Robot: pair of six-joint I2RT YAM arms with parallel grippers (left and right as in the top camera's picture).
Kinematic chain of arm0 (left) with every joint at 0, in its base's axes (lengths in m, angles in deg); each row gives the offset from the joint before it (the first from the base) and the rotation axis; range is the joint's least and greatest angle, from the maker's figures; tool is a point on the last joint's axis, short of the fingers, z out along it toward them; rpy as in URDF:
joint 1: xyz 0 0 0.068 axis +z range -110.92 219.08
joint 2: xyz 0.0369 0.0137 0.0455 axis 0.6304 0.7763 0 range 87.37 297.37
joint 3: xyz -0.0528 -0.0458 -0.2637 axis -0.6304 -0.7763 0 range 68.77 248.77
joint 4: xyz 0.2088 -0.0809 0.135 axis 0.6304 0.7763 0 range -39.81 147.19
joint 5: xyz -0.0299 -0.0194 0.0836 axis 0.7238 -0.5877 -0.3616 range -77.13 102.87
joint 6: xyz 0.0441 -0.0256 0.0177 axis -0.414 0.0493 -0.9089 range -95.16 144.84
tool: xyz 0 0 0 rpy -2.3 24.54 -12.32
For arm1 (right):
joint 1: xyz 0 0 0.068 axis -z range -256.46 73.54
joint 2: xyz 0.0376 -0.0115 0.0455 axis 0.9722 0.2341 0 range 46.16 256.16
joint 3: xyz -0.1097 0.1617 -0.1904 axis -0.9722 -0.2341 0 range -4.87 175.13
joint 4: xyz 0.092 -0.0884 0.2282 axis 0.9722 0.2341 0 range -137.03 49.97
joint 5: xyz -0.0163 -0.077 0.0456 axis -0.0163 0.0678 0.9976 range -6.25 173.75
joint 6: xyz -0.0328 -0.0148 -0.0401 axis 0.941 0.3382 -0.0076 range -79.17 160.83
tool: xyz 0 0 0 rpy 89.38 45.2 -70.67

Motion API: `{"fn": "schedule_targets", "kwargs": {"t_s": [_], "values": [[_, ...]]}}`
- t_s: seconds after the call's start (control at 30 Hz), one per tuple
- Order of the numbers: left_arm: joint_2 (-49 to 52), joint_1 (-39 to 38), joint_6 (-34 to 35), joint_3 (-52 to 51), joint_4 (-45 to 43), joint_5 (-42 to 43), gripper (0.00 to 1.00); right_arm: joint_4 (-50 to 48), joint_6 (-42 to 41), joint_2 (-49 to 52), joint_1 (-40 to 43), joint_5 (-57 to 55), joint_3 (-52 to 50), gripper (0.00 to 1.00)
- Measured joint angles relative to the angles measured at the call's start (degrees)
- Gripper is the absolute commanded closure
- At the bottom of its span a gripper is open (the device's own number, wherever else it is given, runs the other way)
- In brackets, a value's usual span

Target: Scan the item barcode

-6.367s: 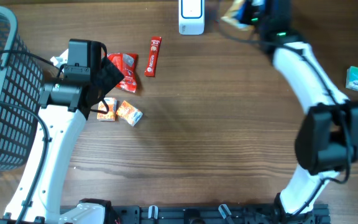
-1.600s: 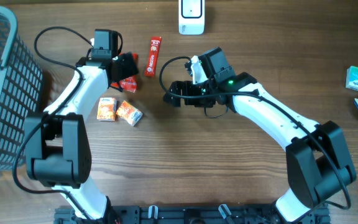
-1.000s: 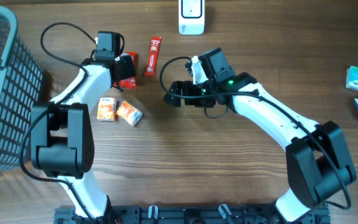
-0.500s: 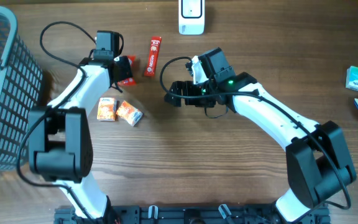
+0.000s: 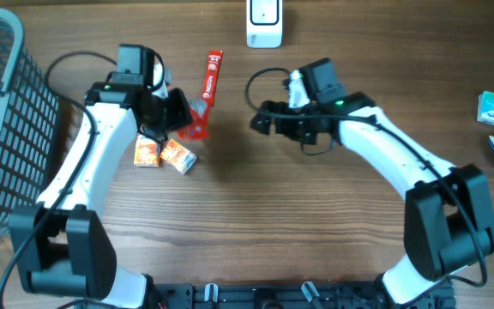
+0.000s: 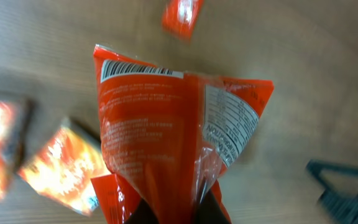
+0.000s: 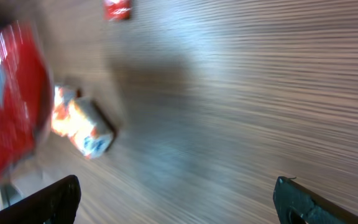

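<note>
Wooden tabletop point(image 5: 316, 240) seen from overhead, with a dark mesh basket point(image 5: 3, 129) at its left edge and a white device point(image 5: 264, 24), probably the scanner, at the far edge. A second ago the left end effector point(image 5: 175, 113) stood open over the red packet point(image 5: 194, 127) lying beside the red stick sachet point(image 5: 211, 77). Its jaws have since closed on the packet's lower edge and carried it off the tabletop, toward the middle. The right end effector point(image 5: 262, 121) has shifted slightly to the right and remains spread wide, holding nothing. Two small orange boxes point(image 5: 147, 150) point(image 5: 179, 156) lie just beside the lifted packet, and a green packet point(image 5: 491, 109) lies well apart at the right.

The pick-up appears complete; what is left is to present the code to the white device.

In the left wrist view the packet hangs with its back to the camera. A barcode point(image 6: 140, 70) sits at its upper left corner and a white nutrition panel point(image 6: 232, 121) on its right half. The fine print there, and the white lettering on the stick sachet, are too small or blurred to read.
</note>
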Motion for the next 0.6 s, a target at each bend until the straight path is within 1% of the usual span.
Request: {"fn": "schedule_targets", "kwargs": {"t_s": [0.17, 0.33, 0.4, 0.43, 0.47, 0.5, 0.6], "values": [[2.4, -4.9, 1.4, 0.0, 0.1, 1.5, 0.95, 2.3, -0.3, 0.0, 7.7, 2.8, 0.0, 0.01], [6.1, -12.0, 2.2, 0.0, -5.1, 1.7, 0.92, 4.2, 3.9, 0.0, 13.9, 11.4, 0.0, 0.00], [8.0, -14.4, 3.3, 0.0, -7.0, 1.7, 0.89, 6.6, 5.3, 0.0, 15.6, 13.6, 0.0, 0.00], [8.8, -15.3, 3.8, 0.0, -7.3, 1.7, 0.79, 7.3, 5.8, 0.0, 16.0, 14.2, 0.0, 0.00], [9.8, -16.5, 4.4, 0.0, -7.7, 1.7, 0.63, 7.8, 6.4, 0.0, 16.3, 14.6, 0.0, 0.00], [10.4, -17.3, 4.7, 0.0, -8.3, 1.7, 0.39, 8.4, 7.1, 0.0, 16.7, 15.2, 0.0, 0.00], [11.8, -19.9, 6.0, 0.0, -9.5, 1.9, 0.28, 9.0, 8.6, 0.0, 16.9, 16.1, 0.0, 0.00]]}}
